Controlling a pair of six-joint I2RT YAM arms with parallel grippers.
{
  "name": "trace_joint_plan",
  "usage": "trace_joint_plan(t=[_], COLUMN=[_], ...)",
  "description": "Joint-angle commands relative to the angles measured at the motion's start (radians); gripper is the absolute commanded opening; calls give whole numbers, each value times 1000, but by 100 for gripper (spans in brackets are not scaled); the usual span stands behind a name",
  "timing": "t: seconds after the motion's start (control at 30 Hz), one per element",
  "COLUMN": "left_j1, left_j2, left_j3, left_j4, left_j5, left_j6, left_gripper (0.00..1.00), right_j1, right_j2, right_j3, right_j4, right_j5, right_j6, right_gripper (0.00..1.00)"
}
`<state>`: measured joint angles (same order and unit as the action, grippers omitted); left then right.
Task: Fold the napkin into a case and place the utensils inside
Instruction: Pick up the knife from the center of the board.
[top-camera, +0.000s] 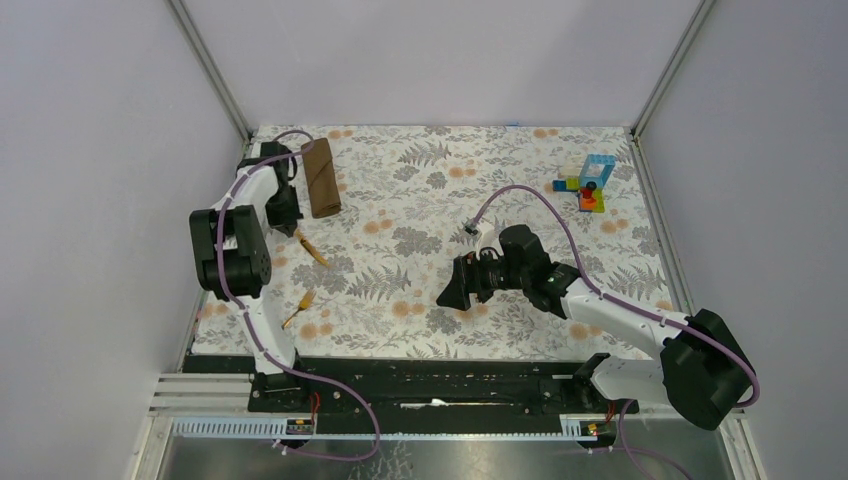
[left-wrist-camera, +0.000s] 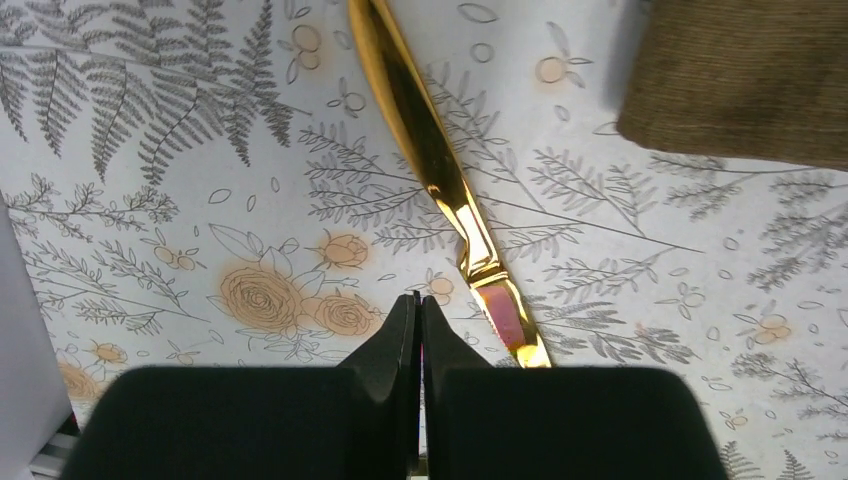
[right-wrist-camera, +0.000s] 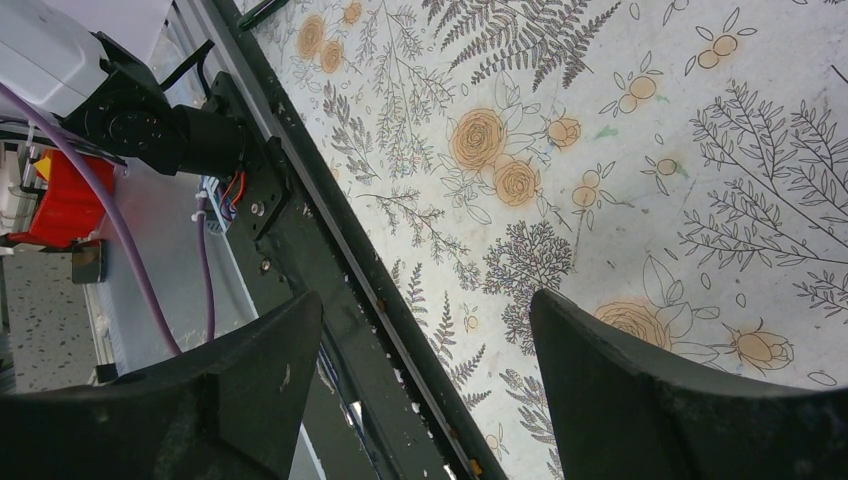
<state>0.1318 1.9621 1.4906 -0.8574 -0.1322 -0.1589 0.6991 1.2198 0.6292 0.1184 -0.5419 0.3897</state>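
Observation:
The brown napkin (top-camera: 322, 178) lies folded into a narrow strip at the back left; one corner of the napkin (left-wrist-camera: 740, 75) shows in the left wrist view. A golden knife (left-wrist-camera: 440, 170) lies on the floral cloth, and this knife (top-camera: 315, 250) sits just in front of the napkin. A second golden utensil (top-camera: 300, 305) lies nearer the front left. My left gripper (left-wrist-camera: 420, 300) is shut with nothing in it, its tips just left of the knife's blade end. In the top view the left gripper (top-camera: 292, 230) stands beside the napkin. My right gripper (top-camera: 452, 285) hovers open and empty mid-table.
A small stack of colourful toy blocks (top-camera: 588, 183) stands at the back right. The black base rail (right-wrist-camera: 330, 250) at the table's near edge runs between the right gripper's (right-wrist-camera: 425, 310) fingers in its wrist view. Grey walls enclose the table.

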Motion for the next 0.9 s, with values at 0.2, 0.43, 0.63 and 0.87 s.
trace_joint_plan(t=[0.2,0.43,0.63,0.87], left_j1=[-30,17,49,62], left_j2=[6,40,100,157], left_j3=[84,71,91,105], left_j4=[-52,6,5,9], left_j5=[6,152,139,138], left_j6=[-58,-346,-511,-574], left_gripper=[17,67,46,44], right_j1=[-5,-6,-6,-6], right_j2=[-29,-32,-45,-57], right_j3=[-5,-5,-16,-24], right_j4=[38,38,38,38], right_j5=[-1,-2,5,13], right_j6=[-5,-8,-6,-8], right_gripper=[83,83,83,83])
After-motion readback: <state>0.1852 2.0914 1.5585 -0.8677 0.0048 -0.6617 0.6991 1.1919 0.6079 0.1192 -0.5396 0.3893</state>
